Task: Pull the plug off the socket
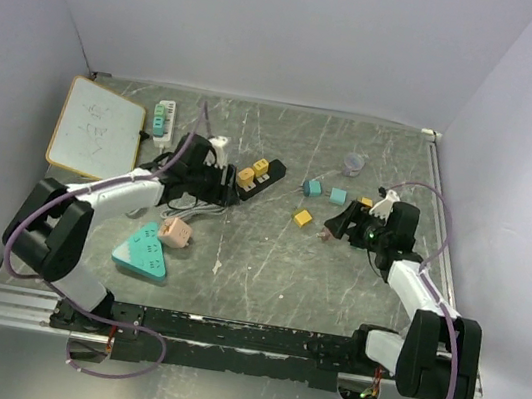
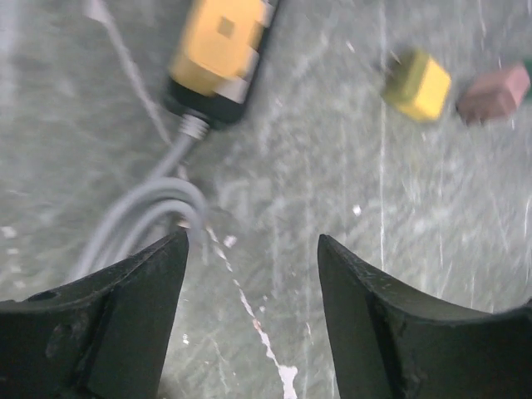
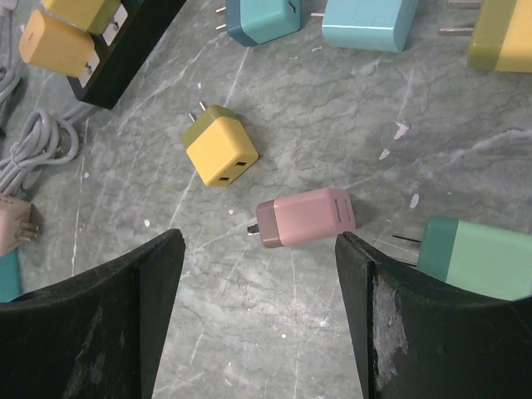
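Observation:
A black power strip (image 1: 261, 181) lies at the table's middle with two yellow plugs (image 1: 253, 170) seated in it. In the left wrist view one yellow plug (image 2: 220, 41) sits on the strip's end, where the grey cord (image 2: 150, 208) leaves it. My left gripper (image 2: 253, 249) is open and empty, just short of that end, over the cord loop; in the top view the left gripper (image 1: 212, 186) is at the strip's left end. My right gripper (image 3: 259, 249) is open and empty, with a loose pink plug (image 3: 306, 218) lying just ahead of its fingers. The strip (image 3: 125, 50) is far to its left.
Loose plugs lie right of the strip: yellow (image 3: 220, 150), teal (image 3: 262, 18), light blue (image 3: 370, 21), green (image 3: 482, 258), olive-yellow (image 3: 503, 33). A whiteboard (image 1: 98, 128), a white and green strip (image 1: 163, 121), a teal triangle (image 1: 143, 251) and a pink plug (image 1: 175, 234) are on the left. A small cup (image 1: 354, 161) stands at the back.

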